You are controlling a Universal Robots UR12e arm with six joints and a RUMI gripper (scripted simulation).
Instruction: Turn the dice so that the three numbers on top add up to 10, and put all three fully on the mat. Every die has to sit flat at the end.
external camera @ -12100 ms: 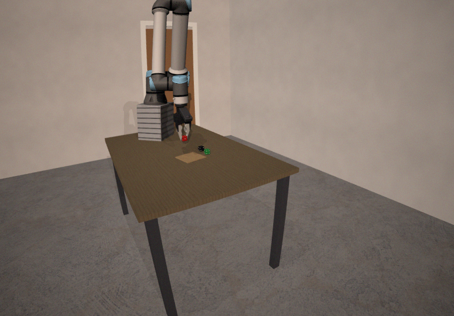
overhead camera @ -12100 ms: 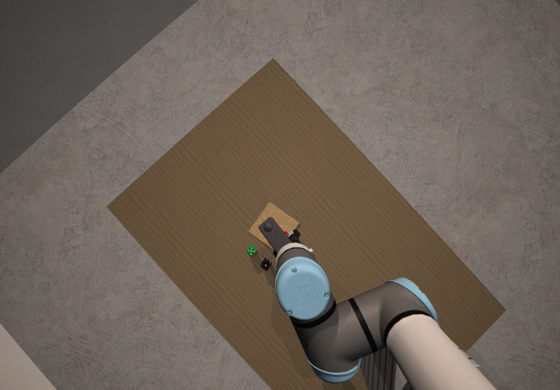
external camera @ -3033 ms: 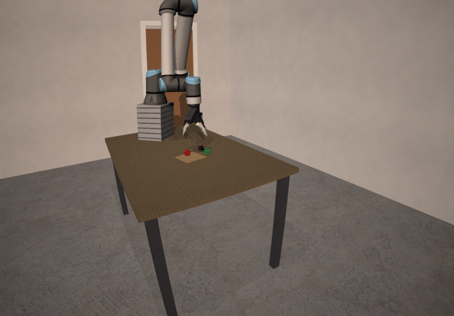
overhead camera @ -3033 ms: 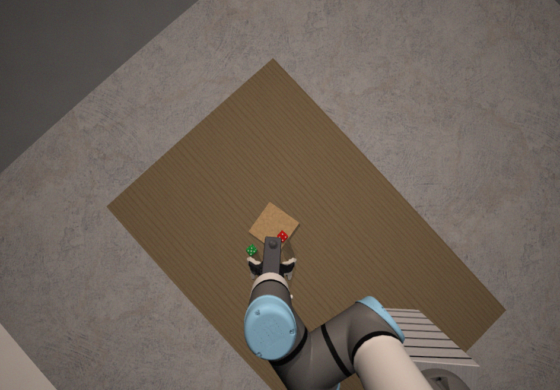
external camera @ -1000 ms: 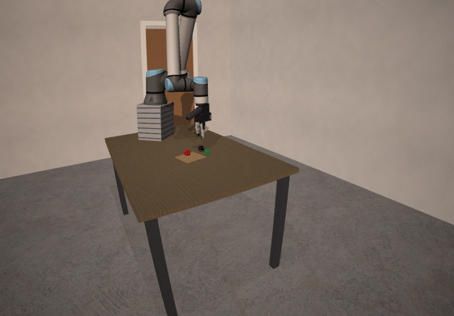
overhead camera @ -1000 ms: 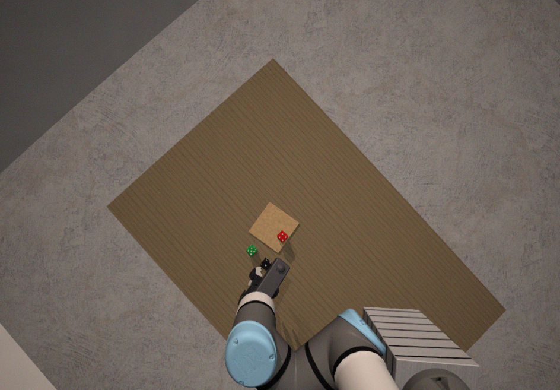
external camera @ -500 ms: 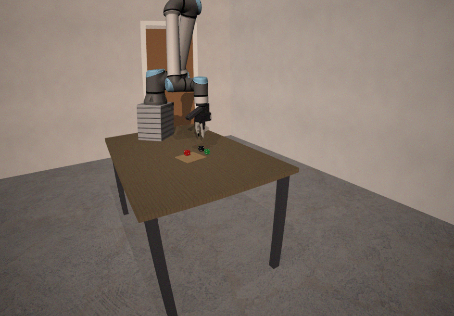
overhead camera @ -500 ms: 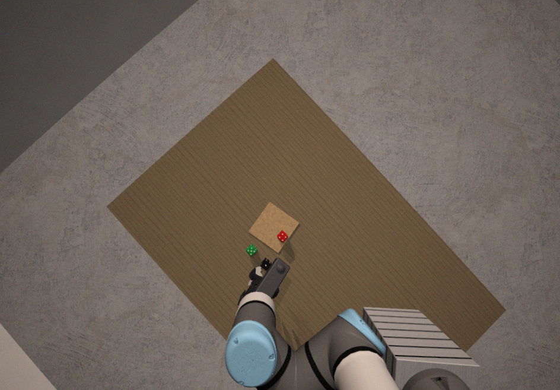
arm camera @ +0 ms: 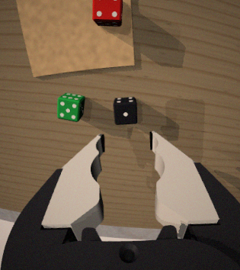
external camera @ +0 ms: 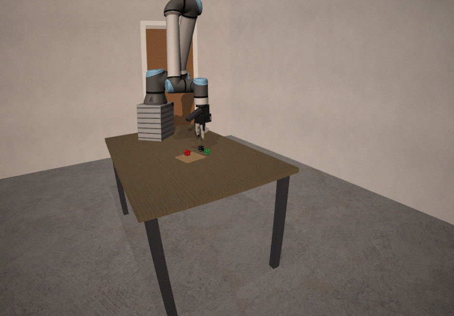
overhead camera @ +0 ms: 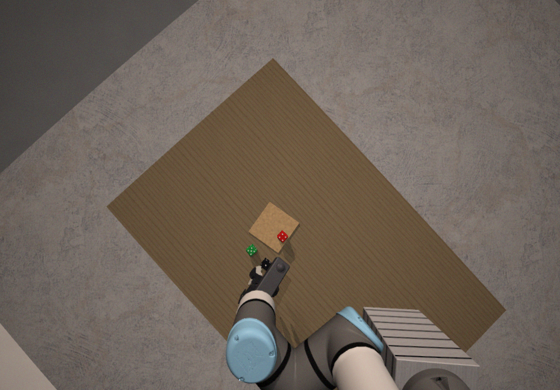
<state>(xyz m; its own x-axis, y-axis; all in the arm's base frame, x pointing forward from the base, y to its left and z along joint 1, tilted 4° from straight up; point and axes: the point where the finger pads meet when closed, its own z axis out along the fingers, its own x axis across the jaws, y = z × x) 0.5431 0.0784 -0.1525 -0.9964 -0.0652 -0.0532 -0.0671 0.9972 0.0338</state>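
So the move here looks like it's going for the black die (overhead camera: 266, 264) (external camera: 200, 148) (arm camera: 126, 112), and in the wrist view that sits pretty much dead at 12 o'clock from the gripper (overhead camera: 266, 272) (external camera: 199, 137) (arm camera: 126, 134), just past the tips. The exterior view has the fingers up above the table (overhead camera: 289, 150) (external camera: 220, 173) (arm camera: 168, 88), so I'd say it needs to go down as well as a touch forward. It's the only arm, so no debate over which is nearer. Fingers are apart, partway, with nothing between them. The die's a cube, so no long axis to speak of, but its sides run roughly 12 to 6, about in line with the pads, so I wouldn't twist the wrist much. It's off the mat (overhead camera: 271, 220) (external camera: 189, 157) (arm camera: 72, 42), which lies toward 11 o'clock from it. Top face looks like a 1 (top view's pretty murky there, so grain of salt). Green die (overhead camera: 251, 250) (external camera: 207, 151) (arm camera: 69, 108) shows a 5 over at 9 o'clock from the black one, also off the mat; red die (overhead camera: 282, 235) (external camera: 186, 152) (arm camera: 107, 11) shows a 4, already on it. That's 10, so I'd carry both over without tipping them.
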